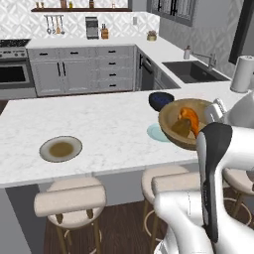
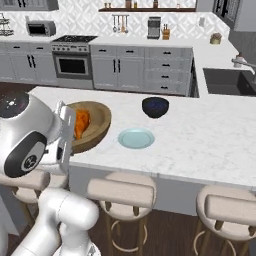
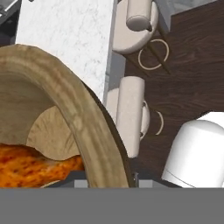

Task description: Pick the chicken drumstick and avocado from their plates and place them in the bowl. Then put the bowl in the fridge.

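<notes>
We see the marble tabletop (image 1: 99, 129) of the kitchen island stretching across both base views, with three round cushioned stools (image 2: 122, 192) tucked under its near edge. The tan wooden bowl (image 1: 174, 130) is tilted and lifted off the tabletop, held above it close to its near edge; in the hand view its thick rim (image 3: 83, 118) curves right up against the camera. The gripper (image 2: 64, 137) is closed on that rim at the side nearest the robot, though its fingertips are hidden behind the wood and we cannot see the contact itself. Inside the bowl, just beyond the gripper, lies the chicken drumstick (image 1: 188, 119), glossy orange, resting against the inner wall. Beside it in the left base view sits the avocado (image 1: 181, 129), a darker olive lump lower in the bowl. On the tabletop, the olive-tan plate (image 1: 60, 149) with its brown centre lies well apart to the left, bare. The pale teal plate (image 2: 136, 138) lies just beside the bowl, also bare. A small dark blue bowl (image 2: 155, 106) stands behind the teal plate.
</notes>
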Tool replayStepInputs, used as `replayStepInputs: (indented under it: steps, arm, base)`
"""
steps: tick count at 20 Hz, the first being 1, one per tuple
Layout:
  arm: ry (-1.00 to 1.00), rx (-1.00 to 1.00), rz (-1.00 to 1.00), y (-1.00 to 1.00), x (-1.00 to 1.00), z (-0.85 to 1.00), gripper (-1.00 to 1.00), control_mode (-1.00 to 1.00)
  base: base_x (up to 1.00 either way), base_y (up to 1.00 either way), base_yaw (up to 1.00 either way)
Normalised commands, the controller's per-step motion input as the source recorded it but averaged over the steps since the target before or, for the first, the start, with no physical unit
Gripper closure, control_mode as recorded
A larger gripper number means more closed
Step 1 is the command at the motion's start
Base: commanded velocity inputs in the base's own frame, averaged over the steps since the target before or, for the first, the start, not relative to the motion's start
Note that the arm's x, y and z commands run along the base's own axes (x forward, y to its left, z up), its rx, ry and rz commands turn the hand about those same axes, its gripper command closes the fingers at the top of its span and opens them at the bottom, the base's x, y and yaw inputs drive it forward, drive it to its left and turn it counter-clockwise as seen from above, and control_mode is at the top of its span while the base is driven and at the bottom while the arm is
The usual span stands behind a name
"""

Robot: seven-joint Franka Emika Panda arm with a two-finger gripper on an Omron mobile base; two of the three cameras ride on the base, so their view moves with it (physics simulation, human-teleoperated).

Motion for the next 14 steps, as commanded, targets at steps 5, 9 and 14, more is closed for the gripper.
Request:
replayStepInputs:
  steps: [5, 9, 14]
  arm:
    - [0.00, 0.00, 0.00, 0.00, 0.00, 0.00, 1.00, 1.00]
    - [0.00, 0.00, 0.00, 0.00, 0.00, 0.00, 1.00, 1.00]
    - [0.00, 0.00, 0.00, 0.00, 0.00, 0.00, 1.00, 1.00]
  base:
    - [-0.68, 0.51, 0.14]
    - [-0.84, 1.00, 0.12]
    - [-0.90, 1.00, 0.18]
